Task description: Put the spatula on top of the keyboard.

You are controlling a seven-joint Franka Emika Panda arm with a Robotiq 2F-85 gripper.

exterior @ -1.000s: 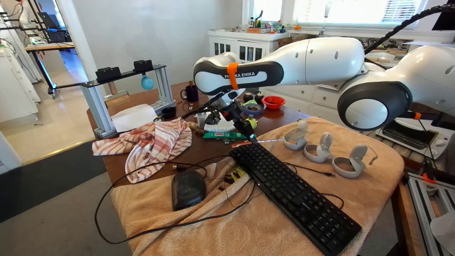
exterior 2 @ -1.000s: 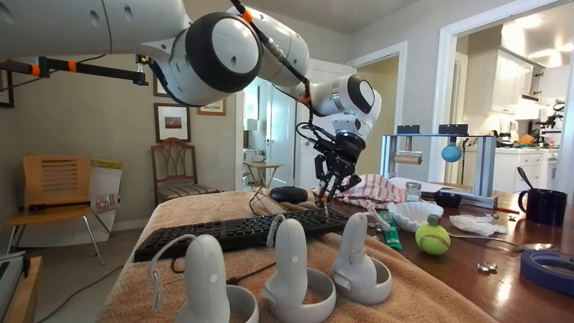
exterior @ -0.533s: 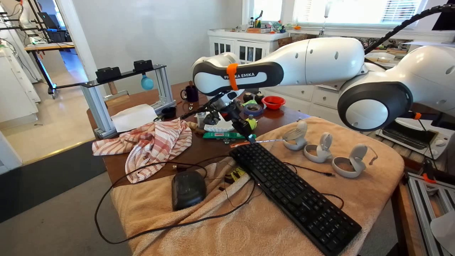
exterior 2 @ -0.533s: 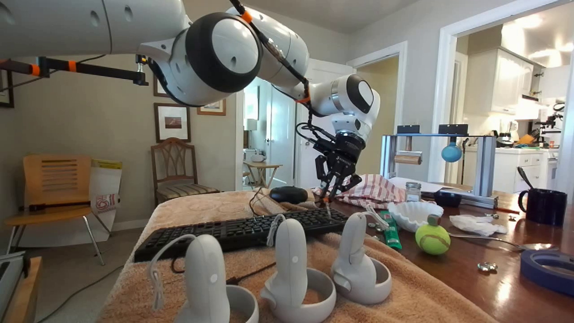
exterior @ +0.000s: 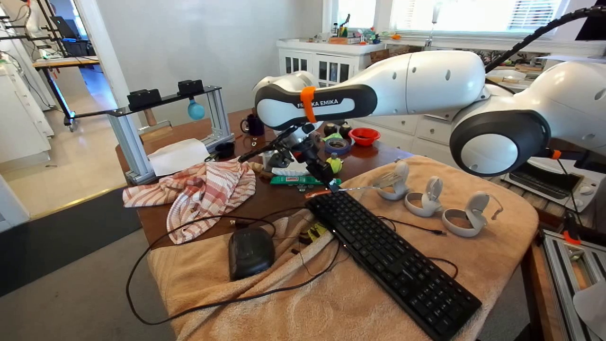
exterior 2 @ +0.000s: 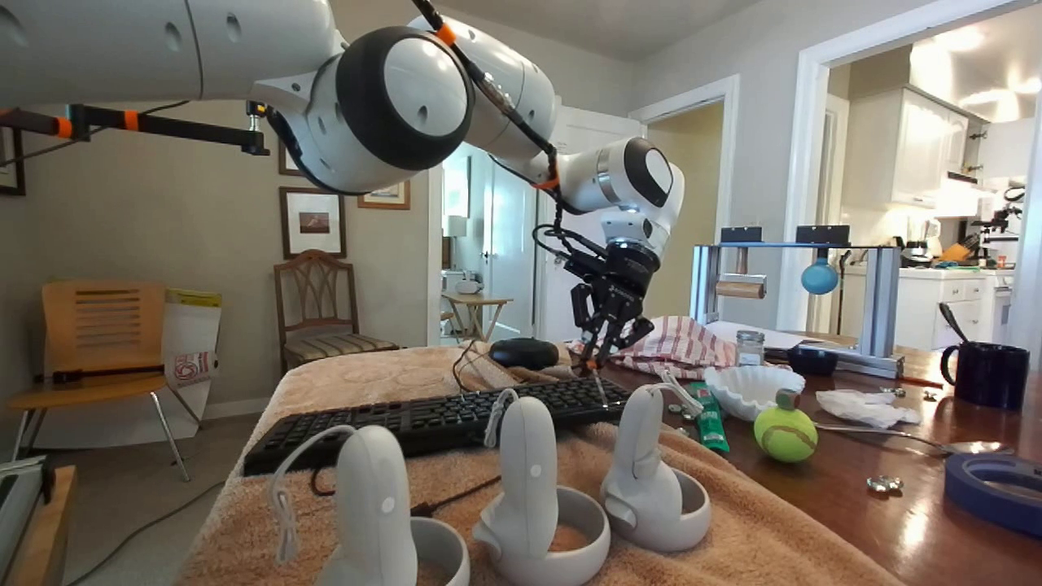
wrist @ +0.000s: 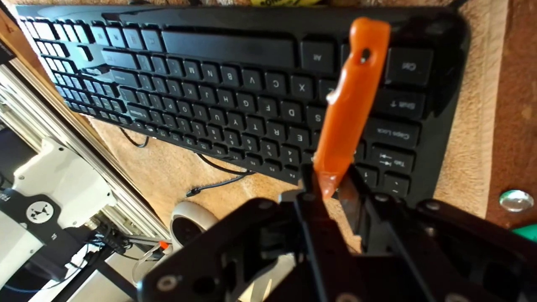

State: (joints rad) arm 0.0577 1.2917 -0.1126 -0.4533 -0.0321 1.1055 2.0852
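Note:
My gripper is shut on the orange handle of the spatula, close to where the handle meets its metal shaft. From the wrist, the handle crosses over the Ctrl and Shift end of the long black keyboard. In an exterior view the gripper hovers at the keyboard's far end, with the spatula's thin shaft pointing right to a slotted blade near a controller. Whether the spatula touches the keys I cannot tell. The gripper points down over the keyboard there too.
Three pale ringed controllers stand along the keyboard on the tan towel. A black mouse-like device and loose cables lie on the near side. Beyond are a green tube, a tennis ball and a white fluted bowl.
Gripper and spatula have shifted slightly leftward in an exterior view, and the shaft leans a little more. The grip stays shut, and the keyboard has not moved.

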